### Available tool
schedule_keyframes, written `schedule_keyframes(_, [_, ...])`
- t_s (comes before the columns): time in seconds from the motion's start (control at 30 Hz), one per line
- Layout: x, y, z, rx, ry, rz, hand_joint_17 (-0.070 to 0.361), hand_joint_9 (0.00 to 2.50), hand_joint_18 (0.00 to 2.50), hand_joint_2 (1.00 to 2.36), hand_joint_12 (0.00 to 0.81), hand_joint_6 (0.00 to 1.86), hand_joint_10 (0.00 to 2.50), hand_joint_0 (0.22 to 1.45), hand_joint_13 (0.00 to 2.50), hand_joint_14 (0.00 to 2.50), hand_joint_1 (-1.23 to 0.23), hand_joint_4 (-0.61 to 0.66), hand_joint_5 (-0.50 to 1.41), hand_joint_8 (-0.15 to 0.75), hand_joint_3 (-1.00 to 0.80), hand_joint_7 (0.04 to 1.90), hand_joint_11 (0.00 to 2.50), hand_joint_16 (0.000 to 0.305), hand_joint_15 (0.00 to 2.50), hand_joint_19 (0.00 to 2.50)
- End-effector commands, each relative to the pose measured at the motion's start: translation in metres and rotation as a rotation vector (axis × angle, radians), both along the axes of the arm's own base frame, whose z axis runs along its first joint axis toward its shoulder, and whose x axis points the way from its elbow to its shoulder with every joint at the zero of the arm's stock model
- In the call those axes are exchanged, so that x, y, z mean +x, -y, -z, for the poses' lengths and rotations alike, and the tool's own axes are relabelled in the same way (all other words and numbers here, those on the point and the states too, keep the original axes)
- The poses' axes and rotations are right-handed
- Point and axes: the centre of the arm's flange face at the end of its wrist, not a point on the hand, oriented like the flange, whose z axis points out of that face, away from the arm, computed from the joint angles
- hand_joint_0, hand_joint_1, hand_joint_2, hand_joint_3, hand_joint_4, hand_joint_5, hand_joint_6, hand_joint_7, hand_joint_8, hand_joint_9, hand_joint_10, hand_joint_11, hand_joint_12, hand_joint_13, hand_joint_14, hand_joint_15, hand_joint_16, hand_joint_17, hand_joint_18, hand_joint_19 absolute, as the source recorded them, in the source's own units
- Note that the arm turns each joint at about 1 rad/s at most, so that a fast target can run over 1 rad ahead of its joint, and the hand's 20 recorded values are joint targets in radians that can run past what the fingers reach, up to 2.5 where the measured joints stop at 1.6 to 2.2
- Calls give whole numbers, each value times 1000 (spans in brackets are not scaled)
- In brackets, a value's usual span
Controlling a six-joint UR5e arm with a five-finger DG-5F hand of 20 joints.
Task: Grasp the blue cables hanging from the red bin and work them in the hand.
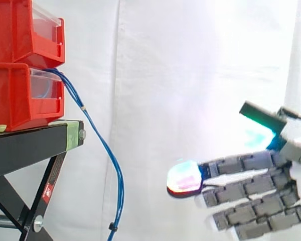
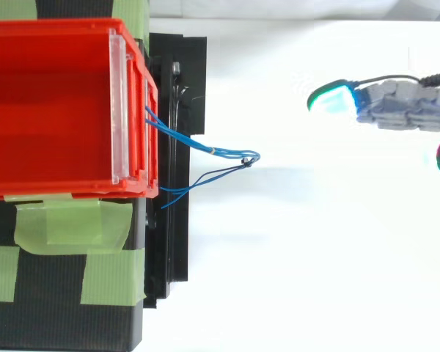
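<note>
A bundle of thin blue cables (image 1: 101, 140) comes out of the front of the lower red bin (image 1: 20, 98) and hangs down in a curve past the edge of the black stand (image 1: 35, 143). Seen from above, the blue cables (image 2: 218, 152) loop out to the right of the red bin (image 2: 51, 110). My hand (image 1: 251, 193) is to the right of the cables, well apart from them, with its fingers stretched out straight toward them. Its fingertips (image 1: 184, 176) glow. From above, the hand (image 2: 403, 103) lies to the right of the loop. It holds nothing.
A second red bin (image 1: 25, 30) is stacked on the lower one. Green tape (image 2: 73, 227) covers parts of the stand top. A white curtain (image 1: 190, 75) hangs behind. Open space lies between the cables and the hand.
</note>
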Motion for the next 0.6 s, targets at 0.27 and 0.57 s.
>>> schedule_keyframes(0.27, [45,-3,43,6,59,53,113,9,0,1000,329,2,0,727,0,3,-375,98,-408,193,-1000,579,0,50,94,110])
schedule_keyframes(0.57, [97,-14,60,28,90,44,114,30,0,1000,337,2,0,729,0,3,-376,100,-405,198,-1000,584,0,51,110,132])
